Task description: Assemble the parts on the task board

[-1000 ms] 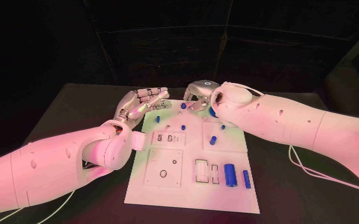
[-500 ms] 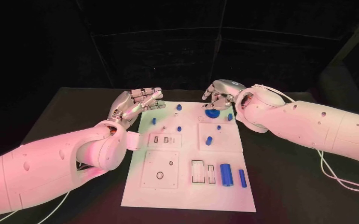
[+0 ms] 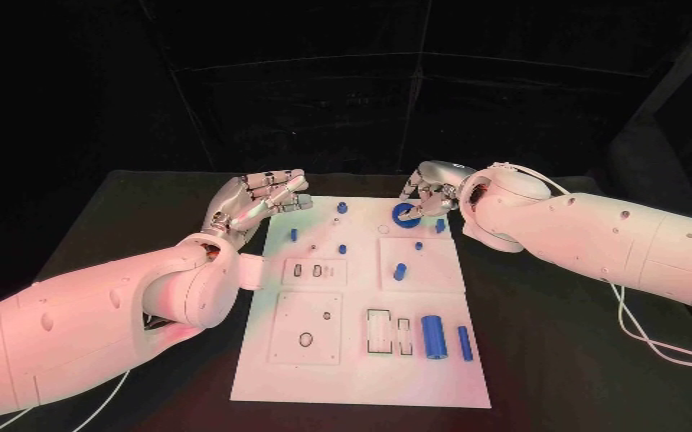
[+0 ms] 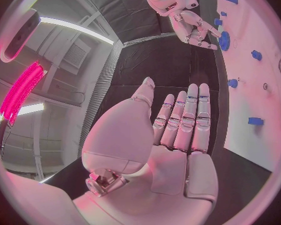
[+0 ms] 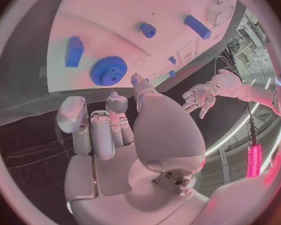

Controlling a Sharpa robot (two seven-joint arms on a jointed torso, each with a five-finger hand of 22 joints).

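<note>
At the board's far right, the right hand (image 3: 428, 190) hovers empty-fingered over the blue gear (image 3: 407, 216); gripping it seems next, while the left hand (image 3: 260, 199) waits open.

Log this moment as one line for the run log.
left hand: open, off the task board | right hand: empty, at the blue gear | gear on board
</note>
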